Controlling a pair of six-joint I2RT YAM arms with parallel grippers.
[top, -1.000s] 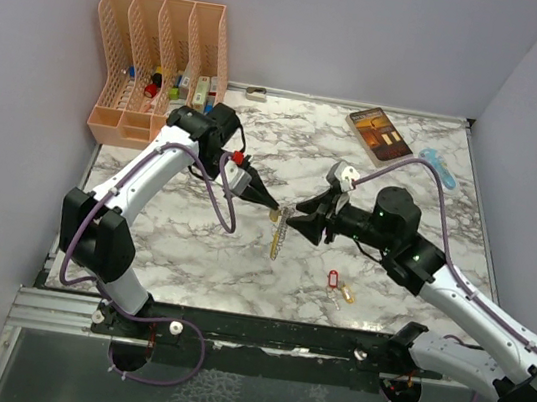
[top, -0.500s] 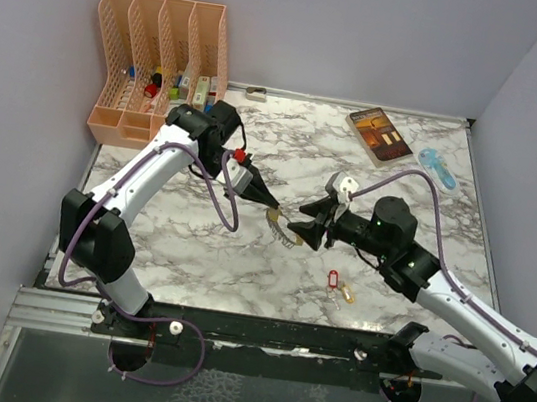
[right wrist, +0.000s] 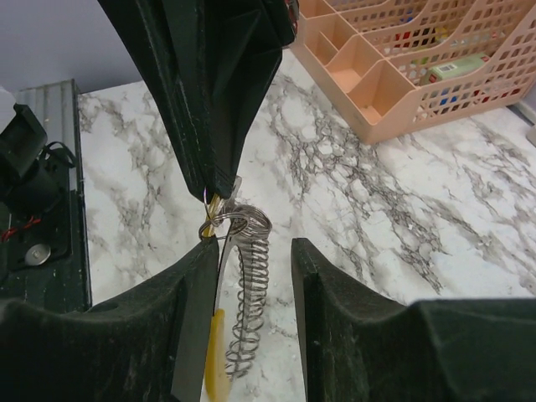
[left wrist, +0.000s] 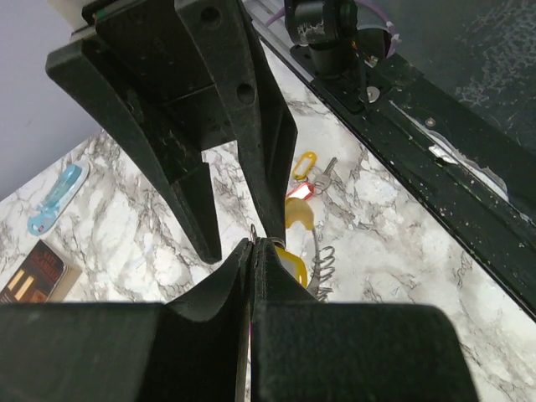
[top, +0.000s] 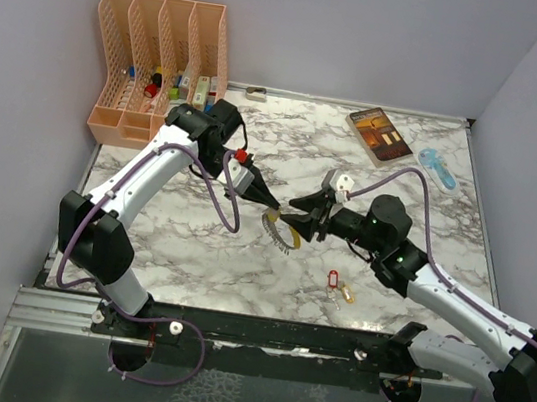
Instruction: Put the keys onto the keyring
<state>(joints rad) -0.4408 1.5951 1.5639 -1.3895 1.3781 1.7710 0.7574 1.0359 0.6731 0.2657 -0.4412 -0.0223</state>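
Observation:
My left gripper is shut on the small ring of a yellow-tagged key, next to the keyring's split ring. The keyring, a silvery coil with a yellow segment, hangs curved below it. My right gripper is open with its fingers either side of the coil; the keyring's flat strip lies against its left finger. Two more keys, with red and yellow tags, lie on the marble near the front edge, and also show in the left wrist view.
An orange mesh organiser stands at the back left. A brown book and a blue plastic object lie at the back right. A small metal item lies by the back wall. Grey walls close in both sides.
The coil hung straight down between the grippers; now it is bunched and curved under them. My right gripper has moved left and closer to the left gripper's tips.

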